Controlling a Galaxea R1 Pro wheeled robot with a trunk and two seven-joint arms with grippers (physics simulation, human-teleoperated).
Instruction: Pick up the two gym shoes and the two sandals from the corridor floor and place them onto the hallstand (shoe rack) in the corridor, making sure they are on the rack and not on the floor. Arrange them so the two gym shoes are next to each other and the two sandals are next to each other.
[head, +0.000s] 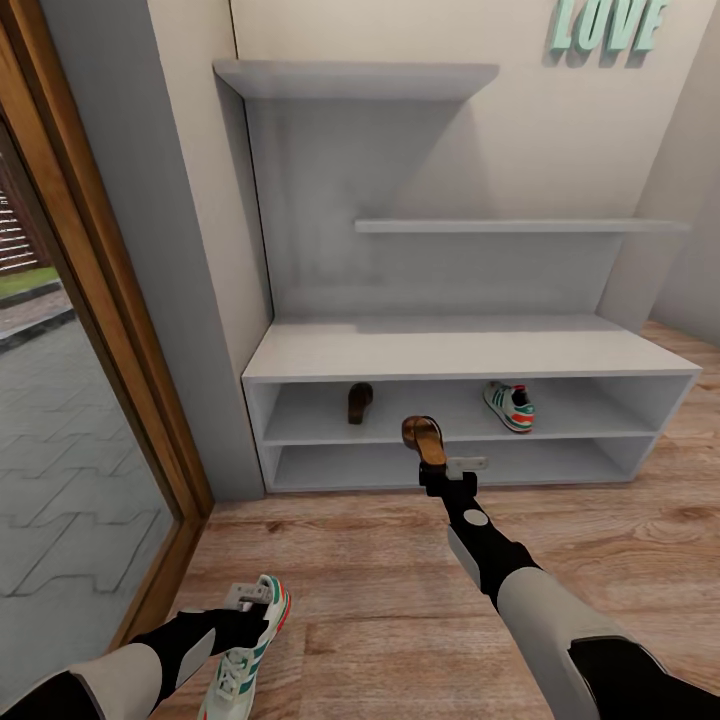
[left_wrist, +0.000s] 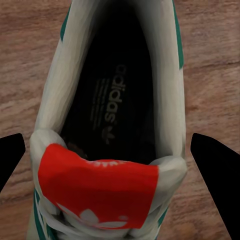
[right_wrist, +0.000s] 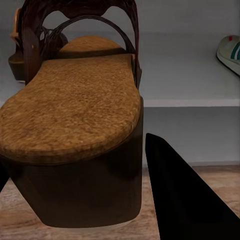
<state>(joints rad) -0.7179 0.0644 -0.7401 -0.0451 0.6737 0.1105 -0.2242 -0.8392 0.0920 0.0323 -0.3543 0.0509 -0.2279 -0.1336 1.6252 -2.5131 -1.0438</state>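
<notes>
1. Glass door with wooden frame (head: 110, 330): at your far left, with paving outside.

2. Your left gripper (head: 250, 598): low over the corridor floor (head: 400, 610), directly above a gym shoe (head: 243, 655). In the left wrist view its fingers (left_wrist: 215, 175) stand wide apart, one on each side of the shoe's collar; the red tongue label and dark insole of that gym shoe (left_wrist: 107, 125) lie between them. It has hold of the shoe by its collar.

3. Hallstand (head: 460, 355): pale grey, against the wall, broad top bare, stepped wall shelves above.

4. Sandal on the upper low shelf (head: 360, 402): towards the left end, resting inside the rack.

5. Your right gripper (head: 447, 468): stretched out towards the rack front, closed on the heel end of a second sandal (head: 424, 438), which hangs in front of the shelf edge, off the floor. The right wrist view shows the tan insole and dark heel of this sandal (right_wrist: 75, 115) close up beside one dark finger (right_wrist: 185, 195).

6. Second gym shoe (head: 509, 405): on the same shelf, towards the right, well apart from the shelved sandal.

7. Teal wall letters (head: 605, 25): upper right, above the rack.
</notes>
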